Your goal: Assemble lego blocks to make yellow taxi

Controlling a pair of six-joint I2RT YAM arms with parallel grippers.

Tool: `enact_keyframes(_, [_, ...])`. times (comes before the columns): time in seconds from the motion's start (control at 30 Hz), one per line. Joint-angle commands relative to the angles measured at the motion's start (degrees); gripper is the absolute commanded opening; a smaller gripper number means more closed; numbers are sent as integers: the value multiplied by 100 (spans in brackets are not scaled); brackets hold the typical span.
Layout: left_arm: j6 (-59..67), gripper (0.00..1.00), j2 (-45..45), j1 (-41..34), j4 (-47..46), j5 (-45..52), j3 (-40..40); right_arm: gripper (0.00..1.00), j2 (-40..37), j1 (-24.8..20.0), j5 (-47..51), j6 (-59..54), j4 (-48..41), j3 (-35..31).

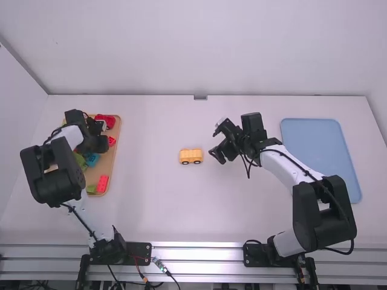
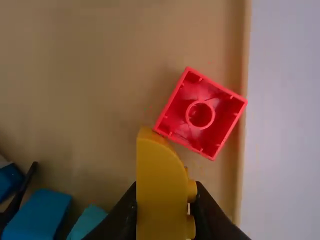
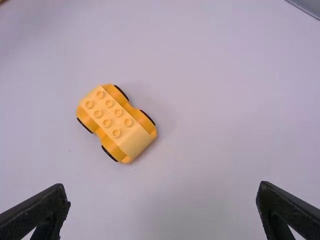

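apparently, assembly is just starting: a bare, wheeled yellow base is sitting near the empty, wide-open right end effector; the left end effector is gripping an unattached curved yellow brick.

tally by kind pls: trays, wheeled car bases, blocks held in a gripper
Trays: 2, the tan tray and the blue tray
Wheeled car bases: 1, the yellow base
Held blocks: 1, the yellow block in the left gripper
Total: 4
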Motion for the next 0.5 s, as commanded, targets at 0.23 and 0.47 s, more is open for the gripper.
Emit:
enact_keyframes(0.23, [-42,20,57,-155,-811,1110,860,99,-146,-13,-48,17,105,-42])
enact_keyframes(0.47, [621,23,57,-448,-1274,2294,993,99,-146,-13,-50,17,125,-42])
